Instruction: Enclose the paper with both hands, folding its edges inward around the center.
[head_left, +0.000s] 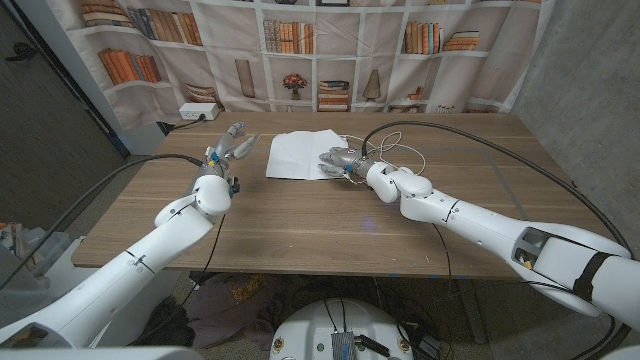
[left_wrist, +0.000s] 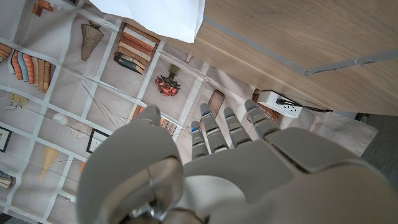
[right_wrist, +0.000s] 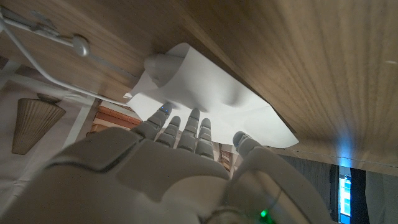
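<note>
Your right hand (head_left: 337, 159), fingers spread, presses the paper (head_left: 300, 153) near the table's (head_left: 300, 225) far edge to buckle it inward, while your left hand (head_left: 228, 145) waits spread beside it.

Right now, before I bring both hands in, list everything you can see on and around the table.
paper: one, white sheet, table's far middle, its right edge lifted.
table: one, brown wood, beneath both arms.
cables: black and white, looping over the table's right half.
power strip: one, white, far left corner.
bookshelf backdrop: one, printed cloth, behind the table.
left hand: grey, left of the paper, apart from it, fingers spread.
right hand: grey, at the paper's right edge, fingers touching it.
</note>
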